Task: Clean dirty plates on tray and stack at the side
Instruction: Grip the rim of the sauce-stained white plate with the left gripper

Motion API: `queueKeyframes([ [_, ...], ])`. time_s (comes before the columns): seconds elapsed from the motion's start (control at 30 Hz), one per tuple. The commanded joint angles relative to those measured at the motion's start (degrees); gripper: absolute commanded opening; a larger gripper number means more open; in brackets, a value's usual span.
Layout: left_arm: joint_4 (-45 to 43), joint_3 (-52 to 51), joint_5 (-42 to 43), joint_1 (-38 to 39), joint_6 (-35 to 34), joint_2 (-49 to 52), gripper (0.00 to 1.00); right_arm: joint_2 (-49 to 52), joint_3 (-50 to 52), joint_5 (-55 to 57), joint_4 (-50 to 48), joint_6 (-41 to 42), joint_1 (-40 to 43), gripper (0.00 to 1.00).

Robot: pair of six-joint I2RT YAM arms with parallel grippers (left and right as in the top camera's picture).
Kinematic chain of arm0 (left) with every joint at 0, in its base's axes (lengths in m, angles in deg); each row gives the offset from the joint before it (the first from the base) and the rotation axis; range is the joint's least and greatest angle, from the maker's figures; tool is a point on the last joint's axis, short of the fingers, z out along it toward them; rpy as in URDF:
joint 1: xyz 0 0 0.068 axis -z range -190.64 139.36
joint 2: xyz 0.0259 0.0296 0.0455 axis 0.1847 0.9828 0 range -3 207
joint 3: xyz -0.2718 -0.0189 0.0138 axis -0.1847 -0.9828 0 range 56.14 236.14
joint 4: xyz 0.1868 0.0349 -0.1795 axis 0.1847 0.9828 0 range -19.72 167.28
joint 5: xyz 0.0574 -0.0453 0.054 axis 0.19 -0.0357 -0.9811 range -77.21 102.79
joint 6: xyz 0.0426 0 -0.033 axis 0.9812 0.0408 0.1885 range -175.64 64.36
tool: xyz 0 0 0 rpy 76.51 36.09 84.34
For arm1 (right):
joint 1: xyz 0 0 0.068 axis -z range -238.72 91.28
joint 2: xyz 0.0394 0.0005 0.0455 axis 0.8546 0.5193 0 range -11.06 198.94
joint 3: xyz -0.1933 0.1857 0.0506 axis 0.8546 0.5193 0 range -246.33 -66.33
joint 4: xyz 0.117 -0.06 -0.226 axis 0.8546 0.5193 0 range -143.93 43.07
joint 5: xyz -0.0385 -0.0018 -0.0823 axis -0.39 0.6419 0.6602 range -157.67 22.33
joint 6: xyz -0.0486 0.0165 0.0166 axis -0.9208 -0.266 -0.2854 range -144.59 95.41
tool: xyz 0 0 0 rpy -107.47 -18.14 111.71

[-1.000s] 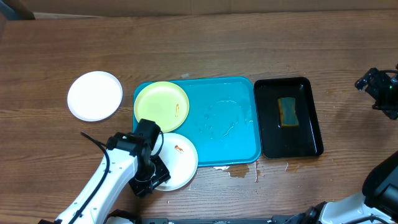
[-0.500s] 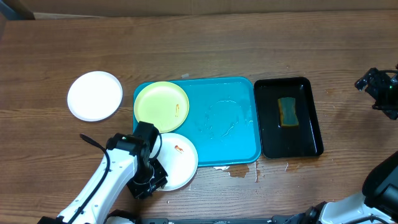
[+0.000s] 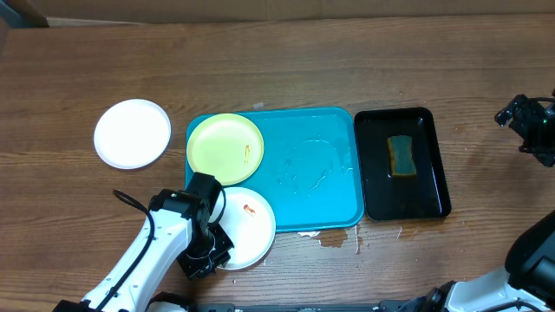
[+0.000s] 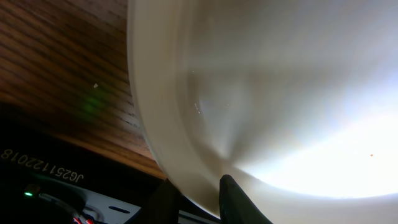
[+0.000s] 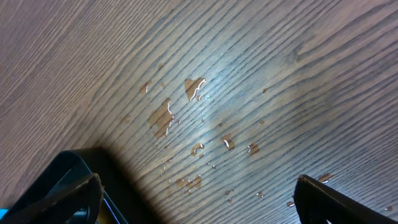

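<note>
A white plate (image 3: 247,224) with a small orange-red smear lies over the front left corner of the turquoise tray (image 3: 321,186), partly off it. My left gripper (image 3: 208,256) holds the plate's near left rim. In the left wrist view the plate (image 4: 261,93) fills most of the frame, and one of the dark fingers (image 4: 239,205) lies on top of the rim with the other under it. A yellow-green plate (image 3: 225,147) with a smear sits in the tray's back left. Another white plate (image 3: 132,133) rests on the table left of the tray. My right gripper (image 3: 529,121) hangs open at the far right.
A narrow black tray (image 3: 438,165) with a sponge (image 3: 401,154) stands right of the turquoise tray. Water pools on the tray's middle (image 3: 308,165) and on the table by its front edge (image 3: 334,238). Droplets (image 5: 196,87) dot the wood under my right gripper (image 5: 199,199).
My left gripper's fingers have closed in on the white plate's rim, and the wrist has shifted slightly toward the table's front. The right arm has not moved.
</note>
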Motion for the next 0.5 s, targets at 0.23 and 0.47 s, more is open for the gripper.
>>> queueKeyframes([
  [0.23, -0.2, -0.59, 1.03, -0.31, 0.92, 0.2, 0.21, -0.44, -0.55, 0.07, -0.31, 0.2, 0.15, 1.0],
  [0.47, -0.52, -0.52, 4.17, -0.31, 0.94, 0.2, 0.17, -0.44, -0.55, 0.07, -0.28, 0.22, 0.15, 1.0],
])
